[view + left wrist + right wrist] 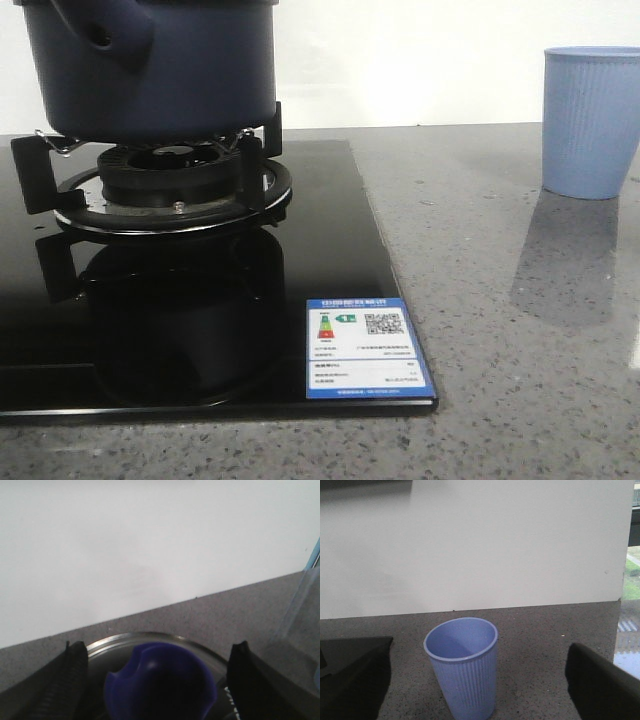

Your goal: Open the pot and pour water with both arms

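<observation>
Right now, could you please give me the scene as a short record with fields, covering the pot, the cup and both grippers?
pot: dark blue pot sits on the burner grate of the black glass hob
lid: blue knob and a metal lid rim show in the left wrist view, so the lid appears on
cup: ribbed light-blue cup upright on the grey counter, right of the hob, apart from it
left gripper: open, fingers either side of the knob
right gripper: open, facing the cup, not touching
</observation>
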Available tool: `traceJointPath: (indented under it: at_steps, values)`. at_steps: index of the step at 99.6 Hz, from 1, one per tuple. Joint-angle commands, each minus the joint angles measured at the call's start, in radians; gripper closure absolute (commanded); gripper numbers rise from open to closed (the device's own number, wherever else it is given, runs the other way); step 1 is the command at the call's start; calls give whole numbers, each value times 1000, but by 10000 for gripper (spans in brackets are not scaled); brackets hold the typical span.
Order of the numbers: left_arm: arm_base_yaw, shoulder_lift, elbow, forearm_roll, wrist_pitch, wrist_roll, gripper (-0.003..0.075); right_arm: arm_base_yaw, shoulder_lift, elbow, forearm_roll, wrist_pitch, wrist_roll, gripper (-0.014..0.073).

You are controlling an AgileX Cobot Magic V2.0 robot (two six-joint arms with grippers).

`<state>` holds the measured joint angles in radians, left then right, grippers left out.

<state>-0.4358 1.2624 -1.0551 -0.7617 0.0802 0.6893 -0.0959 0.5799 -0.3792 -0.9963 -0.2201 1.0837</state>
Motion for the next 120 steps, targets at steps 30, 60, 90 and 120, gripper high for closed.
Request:
traceJointPath:
  at_steps: [30, 60, 90, 120]
  values:
    - [102, -324, 11, 52, -34, -4, 464, -4, -2, -24, -8, -194, -1, 82]
    - [223, -584, 275, 52, -9, -2, 739, -4, -2, -24, -54, -223, 9, 661]
    - [228, -987, 658, -4, -39, -2, 739, -4, -6, 17, -445, -229, 372, 661]
    - [228, -1209, 791, -46, -37, -2, 739, -4, -15, 102, -445, -231, 380, 661]
